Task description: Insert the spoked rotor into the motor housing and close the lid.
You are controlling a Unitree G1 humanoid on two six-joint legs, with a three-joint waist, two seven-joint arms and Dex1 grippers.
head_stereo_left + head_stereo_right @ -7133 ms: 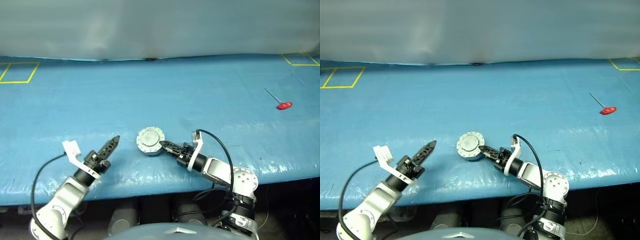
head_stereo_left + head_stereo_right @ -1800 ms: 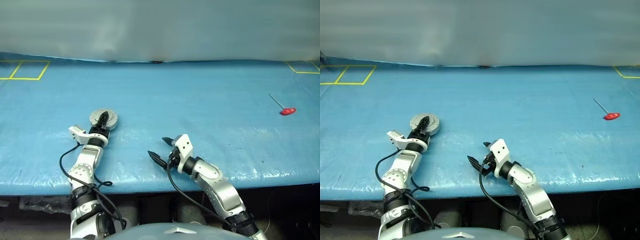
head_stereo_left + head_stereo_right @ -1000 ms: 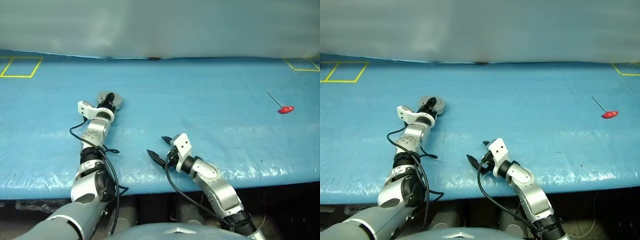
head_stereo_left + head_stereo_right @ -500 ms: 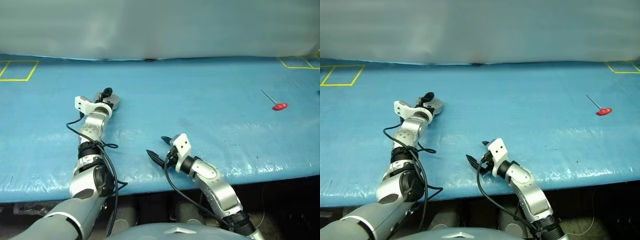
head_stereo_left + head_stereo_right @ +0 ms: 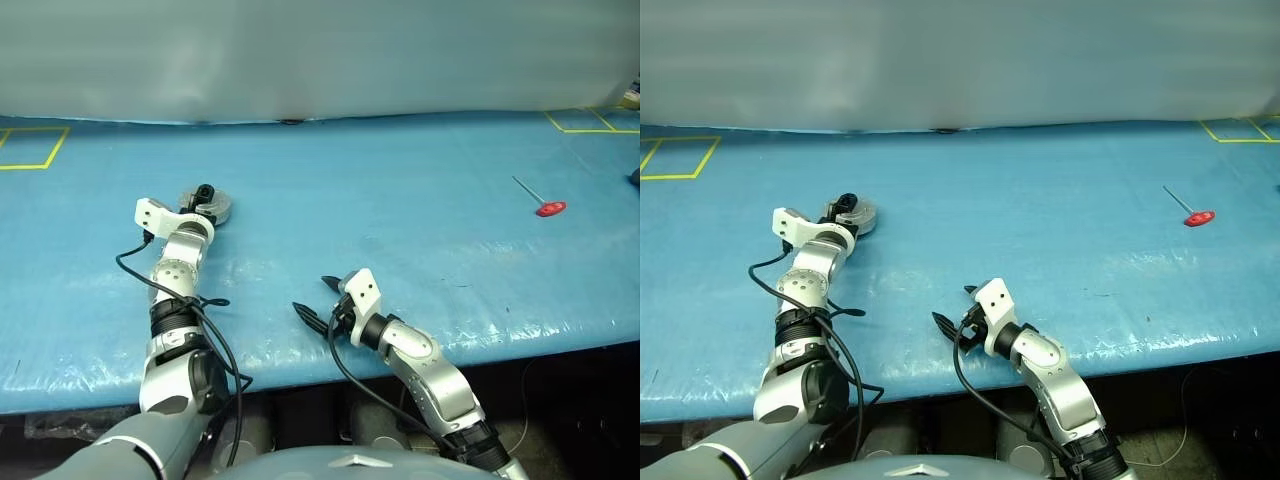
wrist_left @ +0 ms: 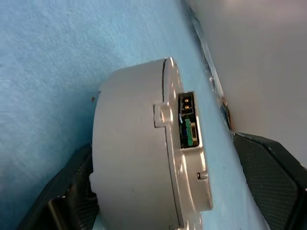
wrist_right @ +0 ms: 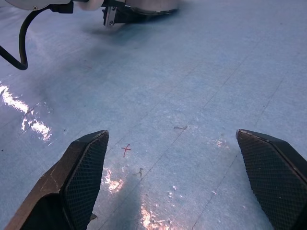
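The motor housing (image 5: pixel 210 209) is a short round grey cup resting on the blue table at the left. A grey flanged lid (image 6: pixel 180 158) with a small connector sits on top of it. The spoked rotor is hidden. My left gripper (image 5: pixel 204 194) is open and straddles the housing (image 6: pixel 129 158), with one black finger (image 6: pixel 72 191) close against its wall and the other finger (image 6: pixel 273 177) standing clear. My right gripper (image 5: pixel 312 294) is open and empty near the table's front edge, well to the right of the housing.
A red-handled tool (image 5: pixel 547 208) lies far right on the blue table cover (image 5: pixel 400 200). Yellow tape squares (image 5: pixel 25 147) mark the back corners. A grey wall stands behind the table. My left arm's cable (image 5: pixel 180 300) trails over the front edge.
The housing, earlier at the table's middle by my right gripper, now rests at the left. In the last second my left gripper opened off it and drew slightly back. The right arm stayed still.
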